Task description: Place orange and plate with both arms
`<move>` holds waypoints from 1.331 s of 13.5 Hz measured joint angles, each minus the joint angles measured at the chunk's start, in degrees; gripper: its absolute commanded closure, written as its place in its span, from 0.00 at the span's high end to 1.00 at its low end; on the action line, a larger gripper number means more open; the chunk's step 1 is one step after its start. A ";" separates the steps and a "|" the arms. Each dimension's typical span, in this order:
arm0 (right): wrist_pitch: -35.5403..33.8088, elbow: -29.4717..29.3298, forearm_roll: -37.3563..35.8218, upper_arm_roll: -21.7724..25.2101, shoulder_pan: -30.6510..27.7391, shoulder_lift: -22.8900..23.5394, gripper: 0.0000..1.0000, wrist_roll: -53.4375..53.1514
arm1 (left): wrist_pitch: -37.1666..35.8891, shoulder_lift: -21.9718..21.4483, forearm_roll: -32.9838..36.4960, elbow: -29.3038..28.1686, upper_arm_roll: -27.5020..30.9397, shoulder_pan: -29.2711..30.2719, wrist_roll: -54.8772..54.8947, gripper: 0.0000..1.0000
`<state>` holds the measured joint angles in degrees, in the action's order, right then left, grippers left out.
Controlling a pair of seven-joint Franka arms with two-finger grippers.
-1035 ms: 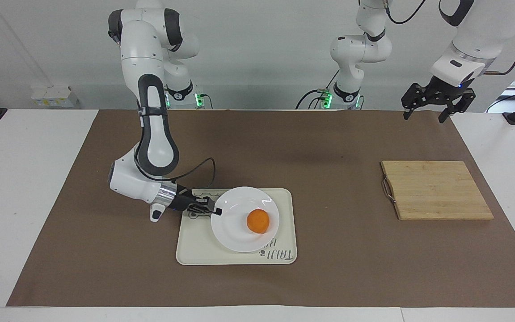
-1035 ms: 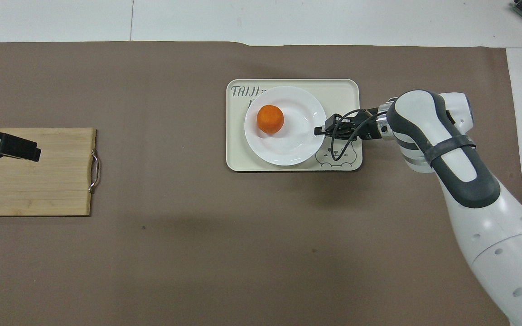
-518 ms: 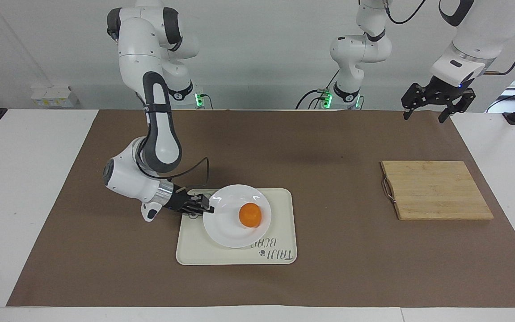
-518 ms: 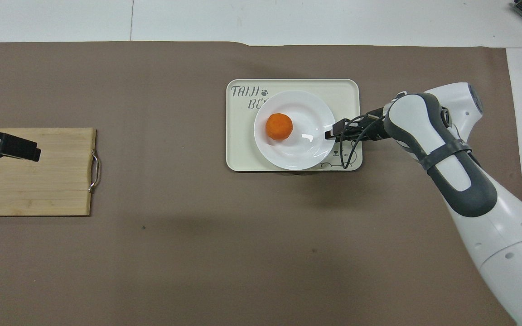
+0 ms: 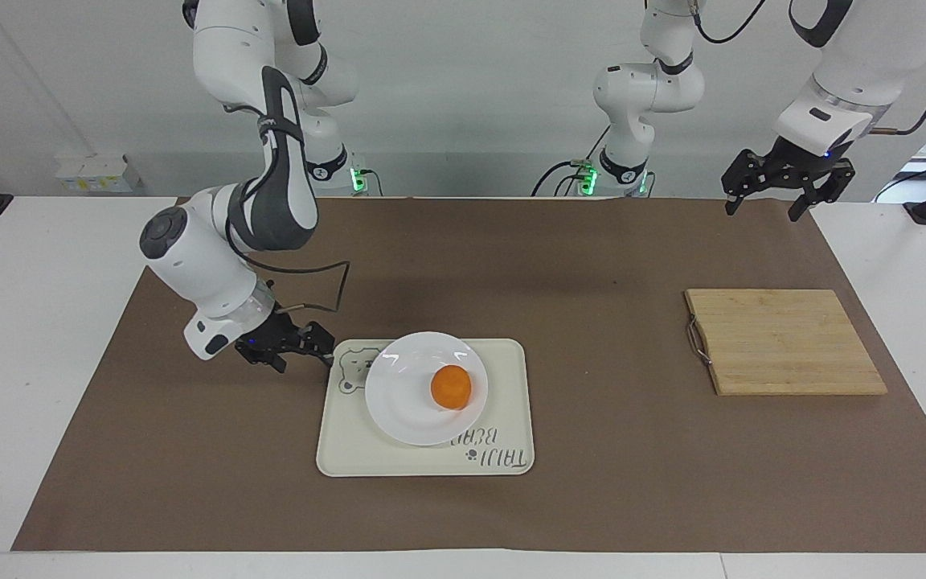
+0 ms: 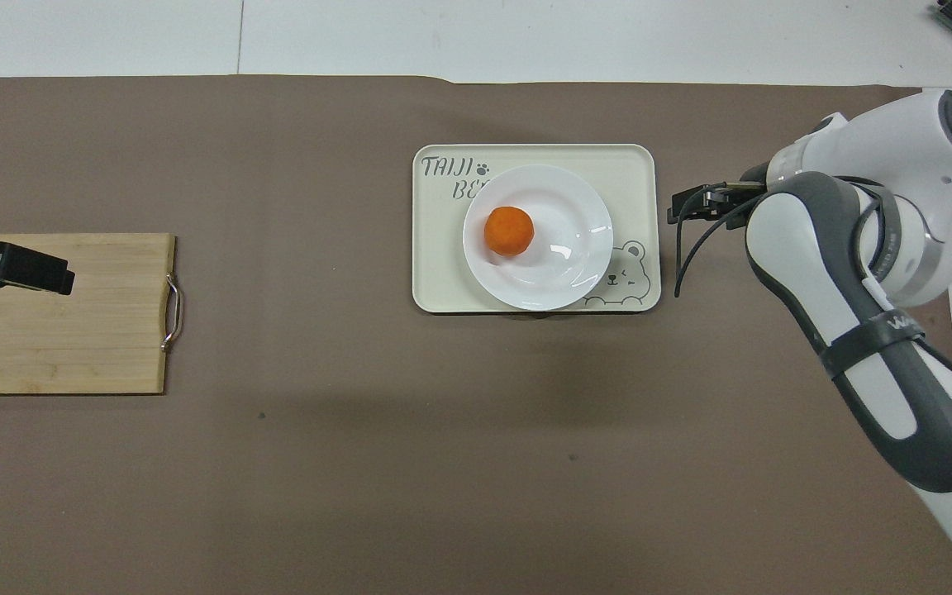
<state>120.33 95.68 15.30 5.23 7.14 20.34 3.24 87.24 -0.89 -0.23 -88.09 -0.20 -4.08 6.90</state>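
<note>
An orange (image 5: 451, 387) sits on a plate (image 5: 407, 402) on a tray (image 5: 511, 378). The right gripper (image 5: 302, 354), jaws apart, hangs beside the tray; the left gripper (image 5: 768, 201), jaws apart, waits over the surface. A careless bump could roll the orange off.

orange (image 6: 509, 231) on plate (image 6: 563, 273) — plate on tray (image 6: 435, 273) | right gripper (image 6: 678, 207) beside tray

so the right arm's white jointed body is bent down low, its black two-finger gripper (image 5: 301, 352) spread apart, holding nothing. Left arm just waits up high, black gripper (image 5: 767, 206) spread wide too, pointing down.
</note>
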 measured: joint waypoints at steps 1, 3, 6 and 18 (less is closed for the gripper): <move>-0.43 -0.01 -3.85 0.02 0.00 -1.55 1.00 -1.26 | 0.00 0.00 0.00 0.00 0.00 0.00 0.00 1.00; -4.20 0.00 -9.35 0.13 -0.11 -4.27 1.00 -3.32 | 0.00 0.00 0.00 0.00 0.00 0.00 0.00 1.00; -9.80 -0.10 -11.39 0.31 -1.28 -7.33 1.00 -6.36 | 0.00 0.00 0.00 0.00 0.00 0.00 0.00 1.00; -27.78 -0.67 -14.52 0.06 -6.55 -23.85 1.00 -8.82 | 0.00 0.00 0.00 0.00 0.00 0.00 0.00 1.00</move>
<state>92.54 95.01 0.79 5.29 0.59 -3.51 -5.57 87.24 -0.89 -0.23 -88.09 -0.20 -4.08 6.90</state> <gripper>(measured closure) 0.000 0.000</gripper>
